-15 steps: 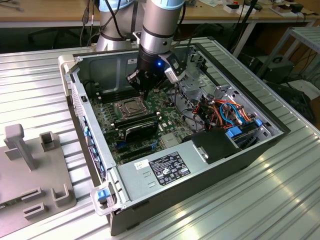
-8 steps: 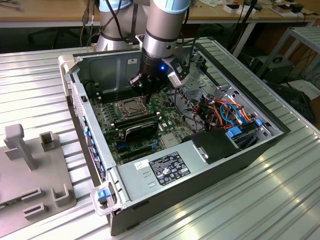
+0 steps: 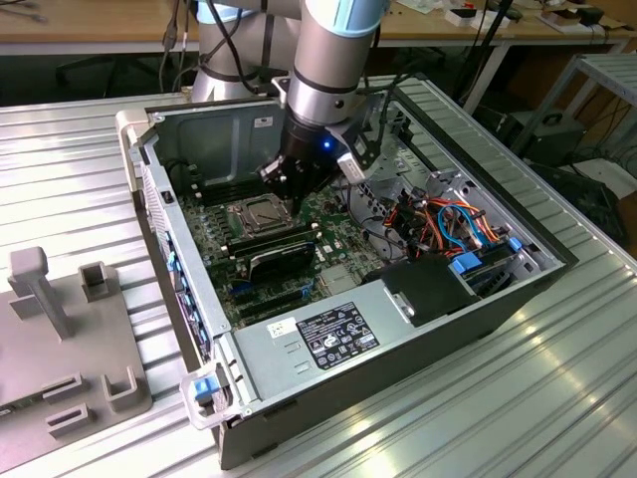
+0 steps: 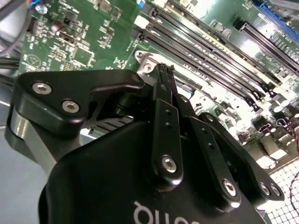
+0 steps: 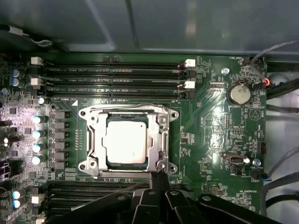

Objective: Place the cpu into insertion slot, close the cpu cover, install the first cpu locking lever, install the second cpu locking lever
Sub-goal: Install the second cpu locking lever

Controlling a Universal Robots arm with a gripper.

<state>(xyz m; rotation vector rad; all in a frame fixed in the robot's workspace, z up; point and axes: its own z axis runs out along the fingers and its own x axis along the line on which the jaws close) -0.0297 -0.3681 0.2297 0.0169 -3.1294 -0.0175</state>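
Observation:
The cpu (image 5: 125, 142), a silvery square chip, lies flat in the insertion slot (image 5: 126, 118) on the green board. The cpu cover (image 5: 95, 140), a silvery frame plate, lies down around the chip. My gripper (image 5: 159, 175) is shut, its black fingertips pressed together at the socket frame's edge, close to one corner screw. In the second wrist view the gripper (image 4: 164, 70) tips touch the metal corner of the socket. In the exterior view the gripper (image 3: 289, 194) hangs inside the open computer case just beside the socket (image 3: 261, 212). I cannot tell whether a locking lever is pinched between the tips.
Long black memory slots (image 5: 112, 77) run beside the socket on two sides. A coin battery (image 5: 239, 92) and a row of capacitors (image 5: 36, 133) flank it. Orange and blue cables (image 3: 448, 224) and a black box (image 3: 428, 289) fill the case at the exterior view's right. A grey fixture (image 3: 60, 329) stands outside.

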